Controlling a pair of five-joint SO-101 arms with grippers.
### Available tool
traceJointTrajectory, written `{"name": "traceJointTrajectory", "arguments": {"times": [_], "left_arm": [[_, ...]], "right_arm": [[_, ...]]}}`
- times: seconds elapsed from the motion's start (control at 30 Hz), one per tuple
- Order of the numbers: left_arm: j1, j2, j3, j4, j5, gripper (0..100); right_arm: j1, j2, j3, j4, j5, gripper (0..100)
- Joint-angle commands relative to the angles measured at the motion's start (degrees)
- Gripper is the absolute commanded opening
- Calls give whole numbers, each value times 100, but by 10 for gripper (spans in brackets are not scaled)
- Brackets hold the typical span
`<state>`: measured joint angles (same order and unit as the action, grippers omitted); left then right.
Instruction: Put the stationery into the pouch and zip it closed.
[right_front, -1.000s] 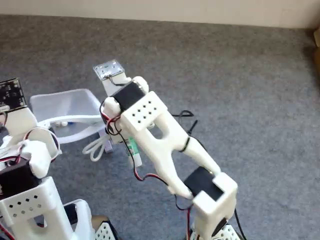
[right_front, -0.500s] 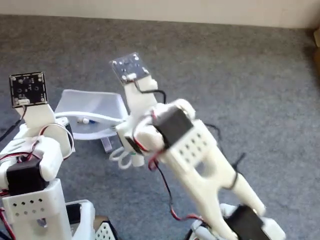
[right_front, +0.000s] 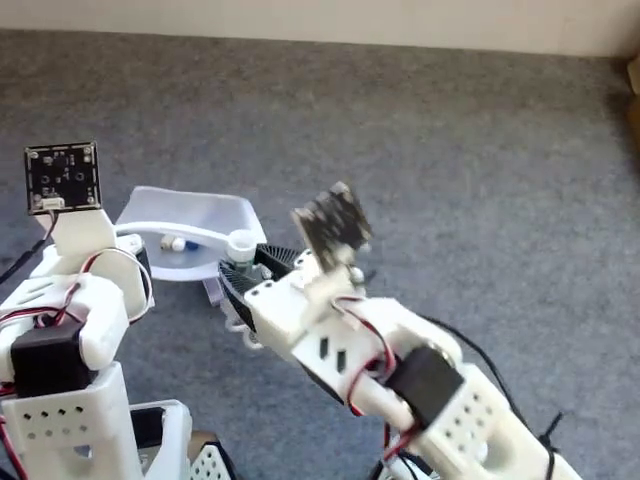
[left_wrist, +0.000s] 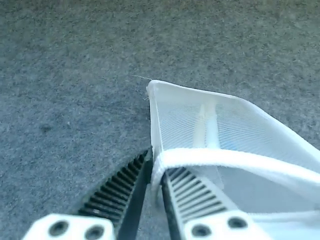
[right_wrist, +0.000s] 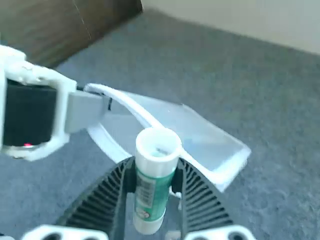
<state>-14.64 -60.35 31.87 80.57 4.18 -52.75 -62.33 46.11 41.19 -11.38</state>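
A translucent white pouch (right_front: 190, 225) stands open on the grey carpet. My left gripper (left_wrist: 156, 167) is shut on the pouch's white rim (left_wrist: 210, 159), holding the mouth up. A green and white glue stick (right_wrist: 152, 185) stands upright between the black fingers of my right gripper (right_wrist: 154, 167), which is shut on it. In the high view the glue stick's white cap (right_front: 240, 244) sits at the pouch's near right corner, right by the opening. The right wrist view has the pouch (right_wrist: 170, 125) just beyond the stick, with the left arm's grey and white gripper (right_wrist: 75, 112) on its rim.
A small white and blue item (right_front: 178, 243) lies inside the pouch. White cord loops (right_front: 238, 325) lie on the carpet beside it. Both arm bases crowd the near edge. Bare carpet (right_front: 450, 150) stretches to the far wall.
My right arm swung round and rose, bringing the glue stick up to the pouch's mouth. The left arm rose and shifted the pouch to the right.
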Motion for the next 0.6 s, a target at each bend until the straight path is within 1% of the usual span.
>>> {"name": "traceJointTrajectory", "arguments": {"times": [0.0, 0.07, 0.13, 0.3, 0.47, 0.57], "left_arm": [[127, 48, -400, -9, -35, 7], [127, 163, -409, -9, -35, 7], [127, 400, -409, -9, -35, 7], [127, 989, -541, 0, -35, 7], [127, 1086, -558, 0, -35, 7], [127, 1086, -558, 0, -35, 7]], "right_arm": [[-57, -919, 673, -1341, 79, 3], [-92, -1253, 1086, -1982, 79, 3], [-312, -1508, 1402, -2448, 88, 3], [-778, -1701, 1727, -3222, 97, 4], [-769, -1684, 1921, -4224, 97, 4], [-769, -1675, 2044, -4602, 97, 4]]}}
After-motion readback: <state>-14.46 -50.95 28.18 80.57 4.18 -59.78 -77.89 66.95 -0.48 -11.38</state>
